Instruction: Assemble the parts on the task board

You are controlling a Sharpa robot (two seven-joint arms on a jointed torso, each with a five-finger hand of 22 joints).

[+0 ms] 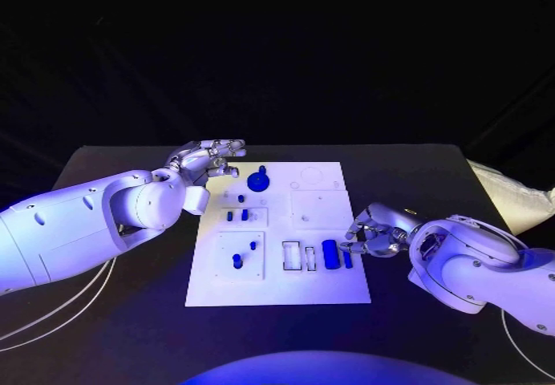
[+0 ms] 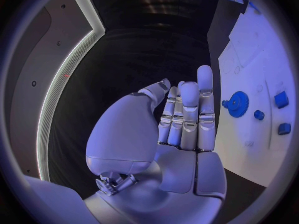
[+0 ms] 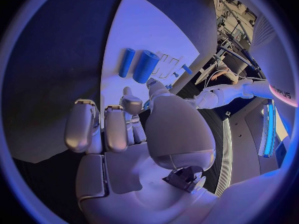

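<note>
The white task board (image 1: pixel 277 285) lies mid-table. On it are a blue gear (image 1: pixel 257 180), small blue parts (image 1: pixel 236 215), two blue pegs (image 1: pixel 237 260) and two blue cylinders (image 1: pixel 330 254) beside empty slots (image 1: pixel 298 255). My left hand (image 1: pixel 214 156) hovers at the board's far left corner, just left of the gear, holding nothing. In the left wrist view its fingers (image 2: pixel 187 114) are straight and together, with the gear (image 2: pixel 236 104) beyond them. My right hand (image 1: pixel 370 233) sits at the board's right edge next to the cylinders (image 3: pixel 146 66). Its fingers (image 3: pixel 115 127) are loosely bent and hold nothing.
A white cloth bundle (image 1: pixel 509 196) lies at the table's right edge. Pale cables (image 1: pixel 70 305) run along the table under my left arm. Bare black tabletop surrounds the board (image 3: pixel 143 30).
</note>
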